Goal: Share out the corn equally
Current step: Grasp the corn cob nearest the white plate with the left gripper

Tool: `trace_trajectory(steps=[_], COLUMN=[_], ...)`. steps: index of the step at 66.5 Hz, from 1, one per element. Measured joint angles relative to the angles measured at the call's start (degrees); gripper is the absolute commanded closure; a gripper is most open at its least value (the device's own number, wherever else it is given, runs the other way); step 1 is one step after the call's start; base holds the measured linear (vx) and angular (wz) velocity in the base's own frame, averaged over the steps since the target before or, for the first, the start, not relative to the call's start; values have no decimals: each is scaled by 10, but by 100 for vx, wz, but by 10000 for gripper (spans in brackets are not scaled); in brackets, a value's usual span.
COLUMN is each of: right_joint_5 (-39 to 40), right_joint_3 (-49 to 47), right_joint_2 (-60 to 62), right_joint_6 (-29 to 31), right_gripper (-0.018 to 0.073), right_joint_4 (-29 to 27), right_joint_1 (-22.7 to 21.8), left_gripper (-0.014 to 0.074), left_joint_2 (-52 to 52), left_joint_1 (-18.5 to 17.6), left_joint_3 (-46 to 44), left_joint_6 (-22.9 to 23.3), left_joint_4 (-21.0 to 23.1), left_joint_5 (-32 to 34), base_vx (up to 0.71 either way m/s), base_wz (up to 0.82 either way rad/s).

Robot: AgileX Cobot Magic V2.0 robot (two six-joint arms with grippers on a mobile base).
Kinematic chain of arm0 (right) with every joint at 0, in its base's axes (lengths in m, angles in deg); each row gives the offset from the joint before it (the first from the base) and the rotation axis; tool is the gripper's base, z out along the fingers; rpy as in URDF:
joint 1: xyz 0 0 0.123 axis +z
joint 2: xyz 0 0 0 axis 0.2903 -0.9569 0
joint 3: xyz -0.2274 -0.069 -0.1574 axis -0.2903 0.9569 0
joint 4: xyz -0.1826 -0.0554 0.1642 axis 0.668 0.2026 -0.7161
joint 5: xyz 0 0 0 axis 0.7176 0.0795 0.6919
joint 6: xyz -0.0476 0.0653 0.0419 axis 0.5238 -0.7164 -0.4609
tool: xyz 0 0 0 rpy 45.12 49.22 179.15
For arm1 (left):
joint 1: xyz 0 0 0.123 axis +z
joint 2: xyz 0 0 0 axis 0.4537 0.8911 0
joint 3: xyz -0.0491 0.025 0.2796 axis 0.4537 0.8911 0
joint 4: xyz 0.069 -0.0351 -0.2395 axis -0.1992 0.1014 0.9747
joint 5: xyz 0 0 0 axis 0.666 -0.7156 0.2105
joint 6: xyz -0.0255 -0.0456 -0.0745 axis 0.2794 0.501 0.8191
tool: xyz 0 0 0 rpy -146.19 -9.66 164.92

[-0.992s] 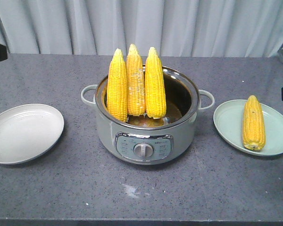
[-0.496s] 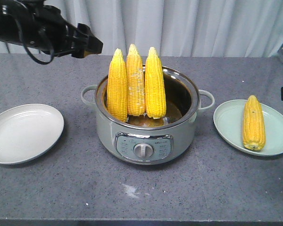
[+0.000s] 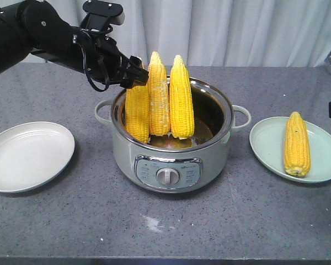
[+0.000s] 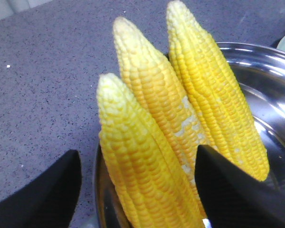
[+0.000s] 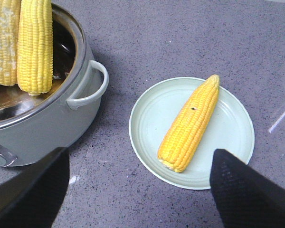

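Observation:
Three cobs of corn stand upright in the grey cooker pot (image 3: 171,160): a left cob (image 3: 137,116), a middle cob (image 3: 159,94) and a right cob (image 3: 181,99). A fourth cob (image 3: 296,144) lies on the pale green right plate (image 3: 325,160). My left gripper (image 3: 137,77) is at the tip of the left cob. In the left wrist view that gripper (image 4: 137,156) is open, with the left cob (image 4: 142,180) between its fingers and a gap on each side. My right gripper (image 5: 140,154) is open above the table, beside the plate's cob (image 5: 190,126).
A white plate (image 3: 30,156) with nothing on it lies left of the pot. The pot has side handles (image 3: 103,110) and a front dial (image 3: 167,175). A curtain hangs behind the table. The table's front edge runs along the bottom of the front view.
My left arm has come in from the upper left and moved right and down to the left cob's tip. The cobs, plates and pot have not moved.

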Motion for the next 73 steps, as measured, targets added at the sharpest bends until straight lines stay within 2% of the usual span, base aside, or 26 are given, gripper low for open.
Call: trace_trajectory(steps=[42, 51, 73], right_joint_5=[0, 0, 0], right_joint_3=[0, 0, 0], right_joint_2=[0, 0, 0], right_joint_6=[0, 0, 0], right_gripper=[-17, -17, -17], right_joint_4=[0, 0, 0], right_joint_1=[0, 0, 0], left_gripper=[131, 206, 489], left_joint_2=[24, 24, 24], left_joint_1=[0, 0, -2], left_joint_3=[0, 0, 0], left_joint_6=[11, 11, 12], left_joint_4=[-1, -1, 3], left_joint_5=[15, 15, 15], base_vx=[0, 0, 0], base_wz=[0, 0, 0])
